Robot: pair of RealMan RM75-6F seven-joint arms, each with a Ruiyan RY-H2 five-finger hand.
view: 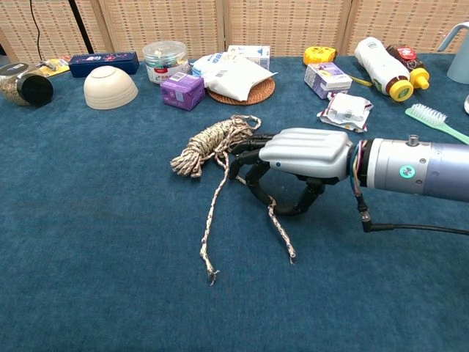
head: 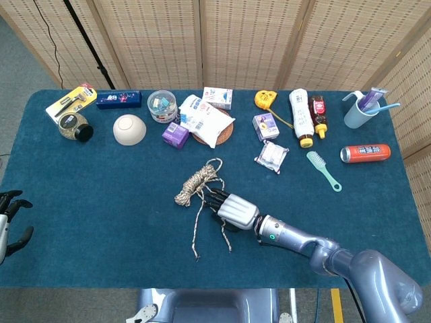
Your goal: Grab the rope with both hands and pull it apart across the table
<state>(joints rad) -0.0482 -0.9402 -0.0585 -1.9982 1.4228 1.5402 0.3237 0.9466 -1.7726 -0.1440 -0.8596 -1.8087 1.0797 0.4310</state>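
Rope [view: 212, 143] strand is held in the right hand [view: 297, 158] fingers; left hand [head: 8, 225] fingers spread, empty.

From my station I count one rope [head: 196, 183] on the tabletop [head: 101, 202], and two hands: the right hand [view: 300, 158] and the left hand [head: 8, 225]. Along the back I see one bowl [head: 129, 129], two purple boxes [head: 176, 134] [head: 265, 126], two bottles [head: 300, 116] [head: 318, 114], one can [head: 364, 153], one brush [head: 323, 169], one cup [head: 357, 111], one tape measure [head: 266, 99] and one round tub [head: 162, 105].
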